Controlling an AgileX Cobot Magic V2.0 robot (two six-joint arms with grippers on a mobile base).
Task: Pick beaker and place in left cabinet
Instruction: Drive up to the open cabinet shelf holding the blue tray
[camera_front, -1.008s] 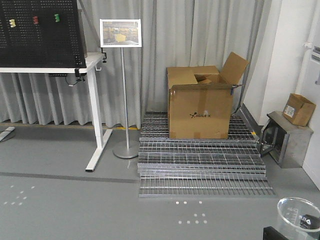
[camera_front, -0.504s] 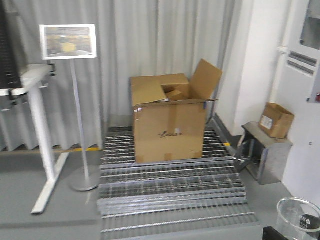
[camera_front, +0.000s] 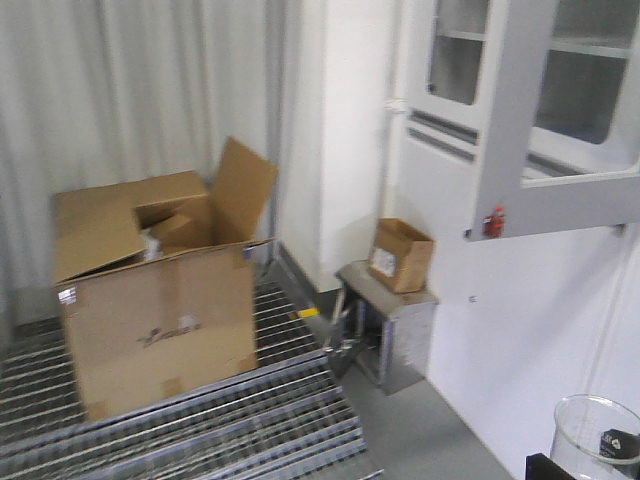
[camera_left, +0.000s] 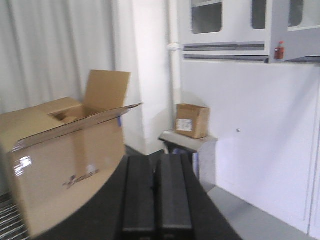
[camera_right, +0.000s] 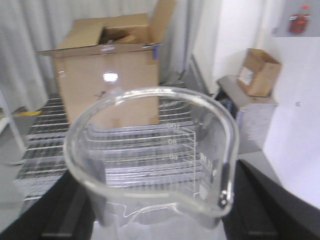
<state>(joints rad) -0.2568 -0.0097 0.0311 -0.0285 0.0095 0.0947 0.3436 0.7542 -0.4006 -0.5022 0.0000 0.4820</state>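
The beaker (camera_right: 155, 155) is clear glass with white graduation marks and a pouring spout. It fills the right wrist view, upright between the two black fingers (camera_right: 260, 200) of my right gripper (camera_right: 160, 200), which is shut on it. In the front view the beaker (camera_front: 598, 435) shows at the bottom right corner. My left gripper (camera_left: 155, 161) is shut, its fingers pressed together with nothing between them. A pale grey cabinet (camera_front: 510, 120) with glazed doors and shelves behind the glass hangs at the upper right; the cabinet (camera_left: 225, 45) also shows in the left wrist view. I cannot tell whether it is the left cabinet.
A large open cardboard box (camera_front: 160, 290) stands on stepped metal grating (camera_front: 200, 425) at the left. A small cardboard box (camera_front: 400, 255) sits on a grey metal stand (camera_front: 390, 325) against the white wall (camera_front: 520, 340) below the cabinet. Grey curtains hang behind.
The whole view has swung right: the pegboard table and sign stand have left the frame, the big box has slid left, and the cabinet has come in. The beaker stays held in the right gripper.
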